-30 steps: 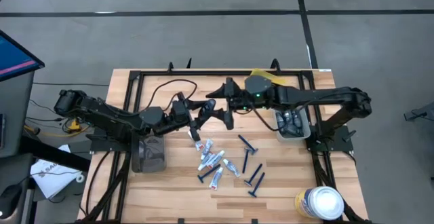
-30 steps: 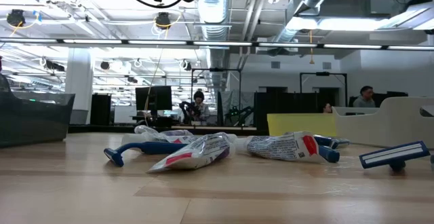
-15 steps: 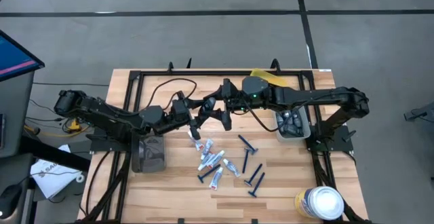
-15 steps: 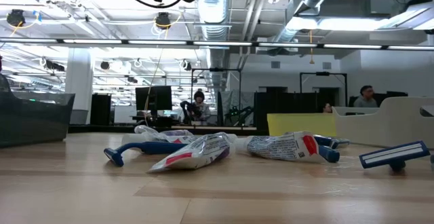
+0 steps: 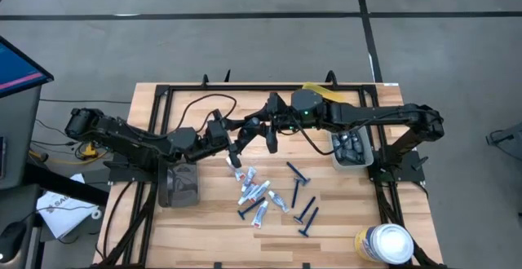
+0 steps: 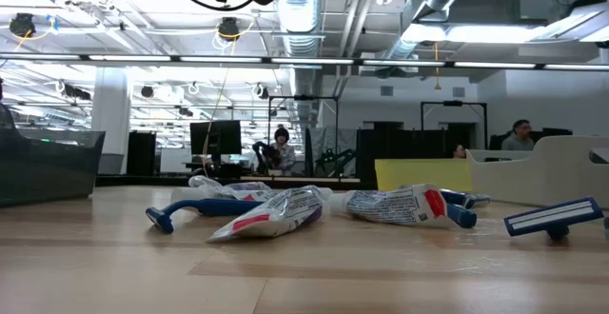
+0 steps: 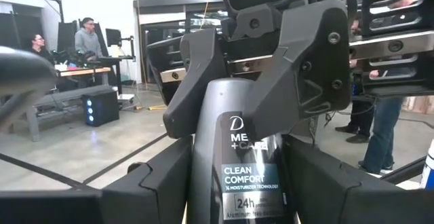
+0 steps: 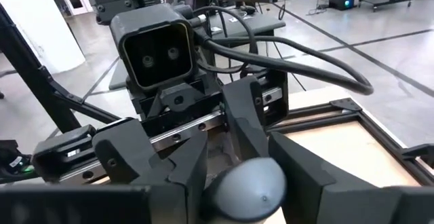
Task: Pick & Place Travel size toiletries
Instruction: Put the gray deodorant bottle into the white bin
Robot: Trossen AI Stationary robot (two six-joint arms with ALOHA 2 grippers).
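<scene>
High over the table's far middle, my two grippers meet around one dark grey oval container point(image 7: 239, 157) with a black and blue-teal label. My left gripper point(image 5: 236, 148) reaches in from the left and is shut on it. My right gripper point(image 5: 263, 135) reaches in from the right and has its fingers on the container's other end. Below them, small white-and-blue tubes point(image 5: 254, 189) and dark-blue razors point(image 5: 300, 175) lie flat on the wood; the low view shows a tube point(image 6: 276, 214) and a razor point(image 6: 557, 217). My left gripper pinches the container's labelled lower part point(image 7: 237, 200) between its two fingers, which point toward the table's right. The container sticks out beyond the fingers, clear of the table. My right gripper has one finger point(image 7: 196, 75) on each side of the container's rounded cap end point(image 8: 247, 180). It comes level from the table's right, facing the left gripper.
A white tray point(image 5: 371, 156) at the right holds more dark pods. A dark bin point(image 5: 179, 186) stands at the left under my left arm. A big white-lidded canister point(image 5: 383, 243) sits at the near right corner. A black frame runs round the table.
My right gripper's fingers stood wide apart around the container and have drawn in onto its end. My left gripper and the container have kept still.
</scene>
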